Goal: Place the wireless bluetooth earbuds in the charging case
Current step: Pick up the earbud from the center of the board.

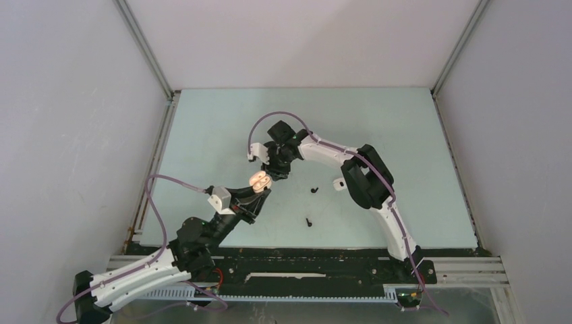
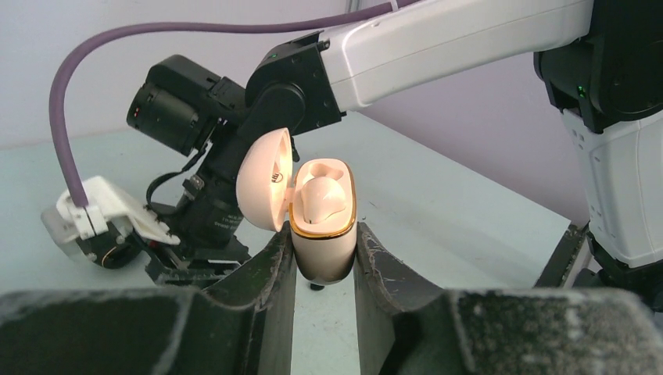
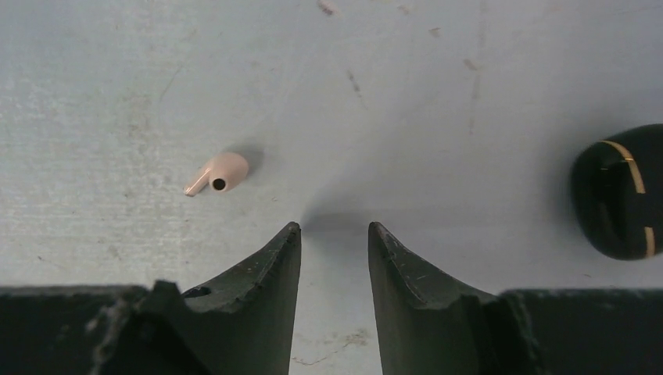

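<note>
My left gripper [image 2: 324, 234] is shut on a pale pink charging case [image 2: 322, 254], held upright with its lid [image 2: 264, 181] swung open to the left. One pale earbud [image 2: 320, 195] sits in the gold-rimmed case. A second pale earbud [image 3: 219, 173] lies on the table, ahead and left of my right gripper [image 3: 332, 228], whose jaws stand apart with only bare table between them. In the top view the case [image 1: 260, 179] sits just below the right gripper [image 1: 275, 171]. Two black earbuds [image 1: 314, 190] [image 1: 309, 221] lie on the mat to the right.
A black case with gold trim [image 3: 621, 191] rests at the right edge of the right wrist view. A small white object [image 1: 336, 182] lies beside the right arm's elbow. The right arm [image 2: 438, 47] reaches across behind the held case. Grey walls enclose the mat [image 1: 202, 135].
</note>
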Robot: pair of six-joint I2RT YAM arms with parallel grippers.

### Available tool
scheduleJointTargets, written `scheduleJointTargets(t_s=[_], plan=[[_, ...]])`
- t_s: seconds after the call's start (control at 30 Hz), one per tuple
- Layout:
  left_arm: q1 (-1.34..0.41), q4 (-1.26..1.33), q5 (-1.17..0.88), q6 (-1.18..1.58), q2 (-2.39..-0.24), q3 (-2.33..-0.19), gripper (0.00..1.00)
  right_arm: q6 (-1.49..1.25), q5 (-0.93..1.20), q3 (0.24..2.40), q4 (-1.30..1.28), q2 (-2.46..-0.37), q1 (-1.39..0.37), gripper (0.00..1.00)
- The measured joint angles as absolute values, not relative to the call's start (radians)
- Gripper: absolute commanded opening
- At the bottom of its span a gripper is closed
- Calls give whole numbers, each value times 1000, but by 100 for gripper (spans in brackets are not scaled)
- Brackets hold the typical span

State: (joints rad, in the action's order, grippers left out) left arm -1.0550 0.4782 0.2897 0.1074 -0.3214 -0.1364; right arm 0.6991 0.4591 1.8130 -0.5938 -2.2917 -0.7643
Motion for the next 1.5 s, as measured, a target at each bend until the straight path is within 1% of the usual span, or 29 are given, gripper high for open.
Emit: scheduleJointTargets(t_s=[0.37, 0.73, 1.0, 1.3, 1.5], plan=[[-1056, 469, 292, 105, -312, -136, 0, 831, 455, 1832, -702, -2305, -800, 42], [-1056, 466, 292, 105, -304, -136, 0, 878, 481, 2010, -810, -2405, -838, 41], [-1058, 462, 292, 106, -293, -136, 0, 940, 499, 2032, -865, -2415, -862, 41], [-1058, 461, 292, 106, -294, -136, 0, 979, 523, 2036, -911, -2415, -886, 38], [-1058, 461, 292, 106, -294, -136, 0, 989, 523, 2037, -921, -2415, -902, 33]])
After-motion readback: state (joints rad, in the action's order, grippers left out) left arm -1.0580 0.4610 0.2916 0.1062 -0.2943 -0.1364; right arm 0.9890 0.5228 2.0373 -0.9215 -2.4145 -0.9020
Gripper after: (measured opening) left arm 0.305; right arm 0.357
